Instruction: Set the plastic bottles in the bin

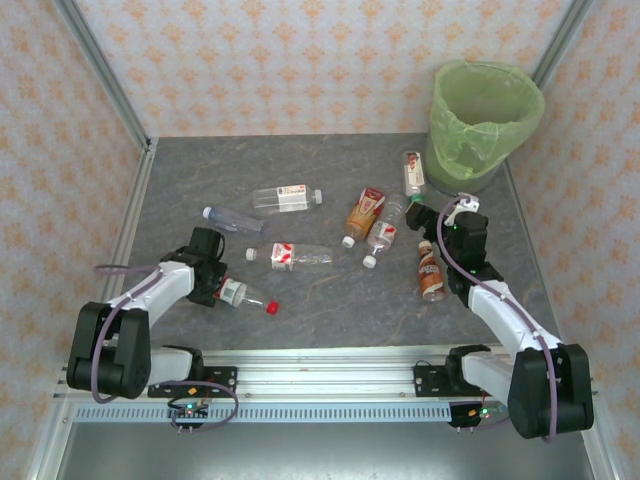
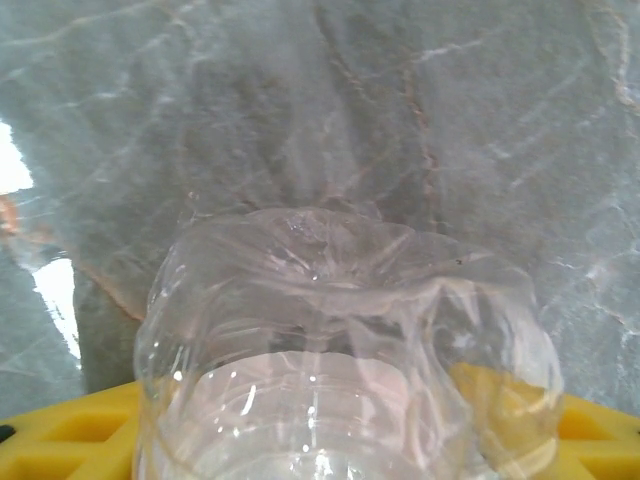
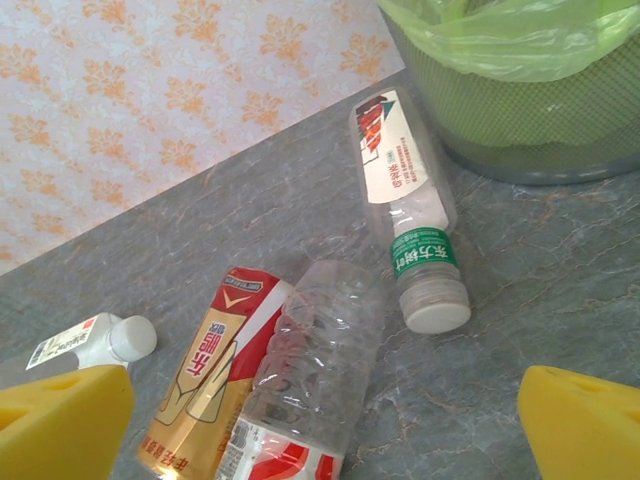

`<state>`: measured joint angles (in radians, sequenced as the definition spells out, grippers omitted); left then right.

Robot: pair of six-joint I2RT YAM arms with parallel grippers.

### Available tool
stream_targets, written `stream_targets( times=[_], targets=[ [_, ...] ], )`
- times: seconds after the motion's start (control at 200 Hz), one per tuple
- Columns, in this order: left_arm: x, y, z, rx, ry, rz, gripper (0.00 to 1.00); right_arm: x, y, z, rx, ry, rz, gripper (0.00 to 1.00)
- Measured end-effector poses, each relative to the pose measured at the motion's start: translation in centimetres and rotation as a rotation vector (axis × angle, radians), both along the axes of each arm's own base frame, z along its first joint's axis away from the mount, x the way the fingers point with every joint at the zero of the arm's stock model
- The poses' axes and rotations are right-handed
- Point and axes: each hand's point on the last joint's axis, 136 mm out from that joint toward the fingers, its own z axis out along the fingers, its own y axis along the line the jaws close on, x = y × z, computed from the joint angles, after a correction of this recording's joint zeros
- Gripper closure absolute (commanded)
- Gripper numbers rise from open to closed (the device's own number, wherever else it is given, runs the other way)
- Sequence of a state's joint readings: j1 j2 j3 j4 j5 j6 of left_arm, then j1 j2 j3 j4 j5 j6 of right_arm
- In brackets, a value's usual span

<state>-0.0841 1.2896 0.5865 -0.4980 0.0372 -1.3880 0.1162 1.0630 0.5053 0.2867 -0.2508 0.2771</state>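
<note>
Left end effector [image 1: 224,289]: straddles the crumpled clear body of a red-capped bottle [image 1: 246,294], yellow fingers [image 2: 70,435] showing either side of it in the wrist view; pinching already or just short of contact, cannot tell. Sits low over the tabletop [image 1: 330,325], fingers across the bottle's width, likely because a lying bottle offers only its narrow girth to grasp. Right end effector [image 3: 325,405]: spread wide, holding nothing, hovering over a tight cluster near the bin [image 1: 470,160]: a gold-and-red bottle [image 3: 215,385] touching a crushed clear bottle [image 3: 315,350], and beside them a green-banded bottle [image 3: 410,200] lying base-first close to the bin's mesh wall. Looks poised for a short pick while the left side works alone. Farther out: a brown bottle [image 1: 430,272] just beside the right arm [image 1: 500,310], then a white-capped bottle [image 1: 287,198], a blue-capped bottle [image 1: 230,214] and a red-labelled bottle [image 1: 292,256] across the middle. Judged early in the task: every bottle in view on the tabletop, and a long carry ahead from the left side to the bin at the far right corner
</note>
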Motion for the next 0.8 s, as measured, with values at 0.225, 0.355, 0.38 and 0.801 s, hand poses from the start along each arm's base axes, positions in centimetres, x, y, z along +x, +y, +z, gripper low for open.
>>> stream_targets(
  times=[0.225, 0.355, 0.38, 0.801],
  targets=[
    [0.8, 0.2, 1.4, 0.032, -0.061, -0.065, 0.42, -0.1, 1.3, 0.3, 0.066, -0.001, 0.050, 0.01],
    [1.3, 0.6, 3.4, 0.072, -0.125, -0.102, 0.43, -0.2, 2.8, 0.1, 0.114, 0.012, 0.119, 0.01],
    [1.3, 0.7, 3.8, 0.081, -0.134, -0.109, 0.43, -0.3, 3.2, 0.1, 0.122, 0.014, 0.132, 0.01],
    [5.8, -1.7, 13.9, 0.166, -0.461, -0.366, 0.48, -0.5, 12.0, -0.8, 0.243, 0.073, 0.363, 0.01]
  ],
)
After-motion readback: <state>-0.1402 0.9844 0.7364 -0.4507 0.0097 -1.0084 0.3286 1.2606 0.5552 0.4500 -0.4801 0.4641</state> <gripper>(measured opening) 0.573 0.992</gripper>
